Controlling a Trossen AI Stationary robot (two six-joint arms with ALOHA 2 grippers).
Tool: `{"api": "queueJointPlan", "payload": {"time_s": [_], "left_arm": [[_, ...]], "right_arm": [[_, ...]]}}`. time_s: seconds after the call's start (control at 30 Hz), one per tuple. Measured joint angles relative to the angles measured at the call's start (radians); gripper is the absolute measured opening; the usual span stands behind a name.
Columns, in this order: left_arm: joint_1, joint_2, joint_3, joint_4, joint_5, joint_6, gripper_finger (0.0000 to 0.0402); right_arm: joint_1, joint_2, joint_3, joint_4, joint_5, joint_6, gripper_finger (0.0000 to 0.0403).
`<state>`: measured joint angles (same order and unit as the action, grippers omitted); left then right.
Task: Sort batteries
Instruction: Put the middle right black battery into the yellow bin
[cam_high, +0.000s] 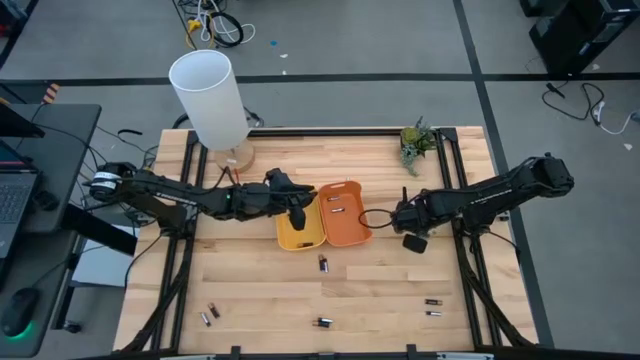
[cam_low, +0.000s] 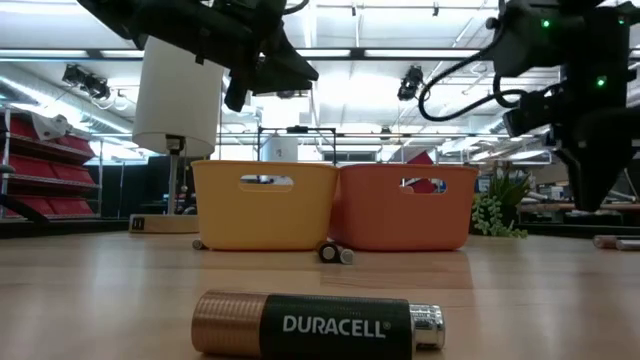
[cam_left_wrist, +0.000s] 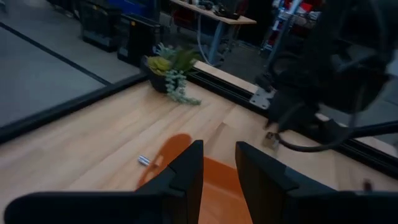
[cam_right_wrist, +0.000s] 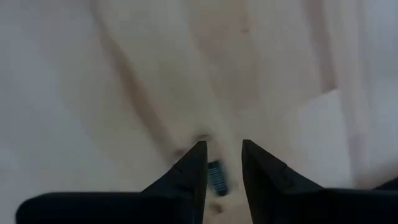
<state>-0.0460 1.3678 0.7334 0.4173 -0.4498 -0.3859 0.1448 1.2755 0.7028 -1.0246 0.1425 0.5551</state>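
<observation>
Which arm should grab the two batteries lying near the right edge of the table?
Probably the right. Its gripper hangs beside the orange tray, on the same side as those two batteries. The left gripper is over the yellow tray, farther off.

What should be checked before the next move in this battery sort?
1. Left gripper empty: ok, it is open above the yellow tray.
2. Right gripper has a firm hold on a battery: not ok, it holds nothing.
3. Orange tray close to the right gripper: ok, it is just beside it.
4. Table cleared: not ok, loose batteries remain.
</observation>
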Motion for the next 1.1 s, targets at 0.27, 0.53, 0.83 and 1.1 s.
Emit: {"api": "queueJointPlan", "payload": {"time_s": [0.27, 0.53, 0.83, 1.1], "left_arm": [[-0.001, 0.000, 0.000, 0.002, 0.029, 0.019, 0.0110], [-0.001, 0.000, 0.000, -0.001, 0.155, 0.142, 0.0110], [0.002, 0.000, 0.000, 0.037, 0.064, 0.170, 0.0110], [0.009, -0.001, 0.002, 0.064, 0.034, 0.192, 0.0110]], "right_arm": [[0.000, 0.000, -0.048, 0.027, 0.007, 0.082, 0.0087], [0.053, 0.001, -0.098, -0.001, 0.021, 0.103, 0.0070], [0.066, 0.001, -0.175, 0.082, 0.200, 0.194, 0.0048], [0.003, 0.001, -0.178, 0.130, 0.309, 0.281, 0.0067]]}}
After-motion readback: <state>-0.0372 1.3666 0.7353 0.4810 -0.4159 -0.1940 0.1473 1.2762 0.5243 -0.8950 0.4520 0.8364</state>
